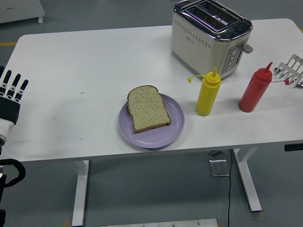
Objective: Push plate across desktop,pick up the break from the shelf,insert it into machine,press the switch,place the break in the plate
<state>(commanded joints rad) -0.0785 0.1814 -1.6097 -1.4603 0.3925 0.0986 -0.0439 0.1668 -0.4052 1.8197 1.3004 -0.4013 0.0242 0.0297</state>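
Observation:
A slice of brown bread [147, 109] lies flat on a lilac plate [170, 130] near the table's front edge, at its middle. The cream and chrome toaster [209, 37] stands at the back, its slots showing nothing inside and its lever [247, 48] on the right side. My left hand [10, 92] is at the far left edge over the table, fingers straight and spread, holding nothing and well apart from the plate. My right hand does not show.
A yellow squeeze bottle [208, 92] and a red squeeze bottle [255, 88] stand to the right of the plate, in front of the toaster. A metal toast rack [291, 70] sits at the right edge.

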